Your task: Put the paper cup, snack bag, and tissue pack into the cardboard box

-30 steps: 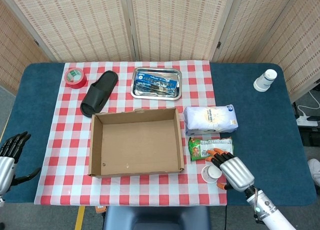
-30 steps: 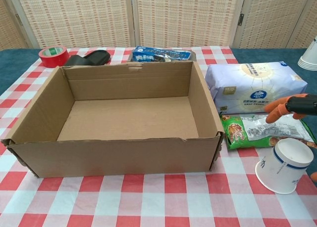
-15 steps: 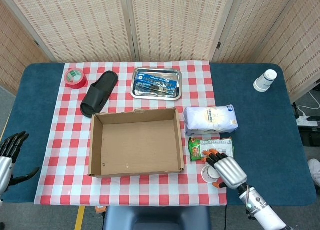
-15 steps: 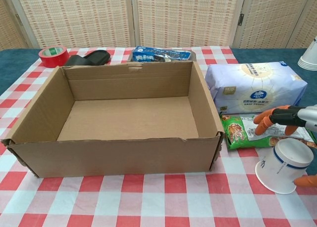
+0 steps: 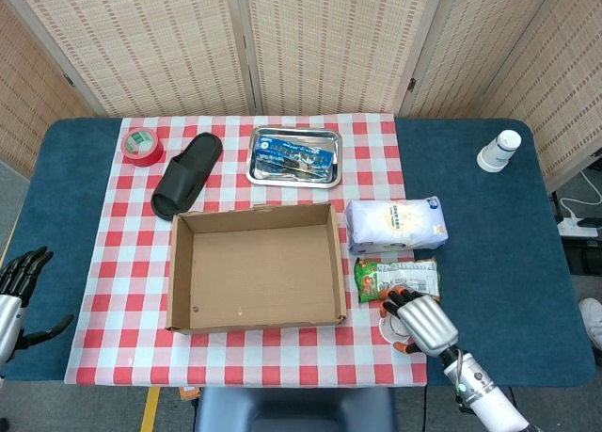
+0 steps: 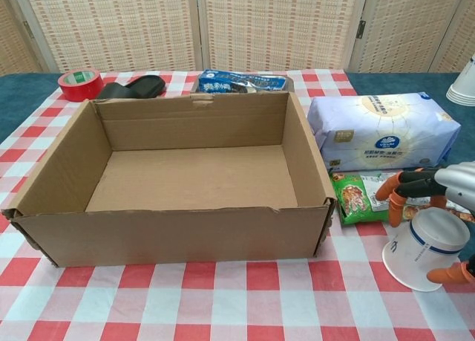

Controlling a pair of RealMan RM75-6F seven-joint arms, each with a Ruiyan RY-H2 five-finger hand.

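Note:
The paper cup (image 5: 389,328) (image 6: 424,249) stands upside down near the table's front edge, right of the cardboard box (image 5: 254,212) (image 6: 171,234), which is open-topped and holds nothing. My right hand (image 5: 422,321) (image 6: 428,186) hovers over the cup with its fingers spread across the top and its thumb by the near side; no firm grip shows. The green snack bag (image 5: 396,276) (image 6: 361,197) lies just behind the cup, and the white tissue pack (image 5: 395,223) (image 6: 378,129) lies behind the bag. My left hand (image 5: 19,291) hangs off the table's left side, fingers apart and holding nothing.
Behind the box are a red tape roll (image 5: 142,145) (image 6: 79,84), a black slipper (image 5: 186,173), and a steel tray (image 5: 256,173) holding a blue packet (image 5: 293,153). A stack of white cups (image 5: 499,151) stands at the far right on the blue cloth.
My right hand has slid left and down onto the paper cup, and its fingers now reach over the cup's top. The left hand has barely moved.

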